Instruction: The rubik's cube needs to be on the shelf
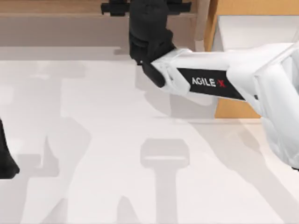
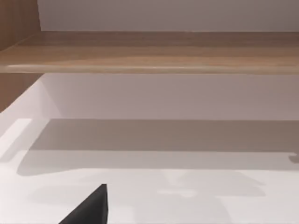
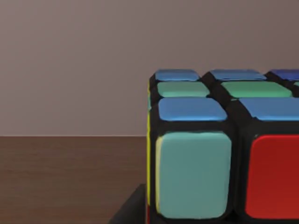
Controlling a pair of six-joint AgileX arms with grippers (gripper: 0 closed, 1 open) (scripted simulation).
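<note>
Two arms share this table, but one does the work: our right arm (image 1: 224,79) reaches from the right edge across to the far edge, its gripper (image 1: 145,18) poised over the light-brown shelf (image 1: 56,7) that runs along that edge. At close range from the right wrist, the rubik's cube (image 3: 210,158) sits right in front of the camera, teal and red stickers facing us, blue and green on top, with wooden board (image 3: 65,177) beneath and a plain wall behind. A dark finger edge (image 3: 128,210) touches the cube's lower corner, and we judge the gripper to be closed on the cube, though the contact itself is largely hidden. We cannot tell whether the cube rests on the board or hangs just above it.

We read this as the placing step, nearly complete. The next move calls for a gentle lowering until the cube seats flat, then a release and a straight retreat clear of the upright post (image 1: 202,23).

Our left gripper (image 1: 5,158) waits at the table's left edge; its opening cannot be judged.
</note>
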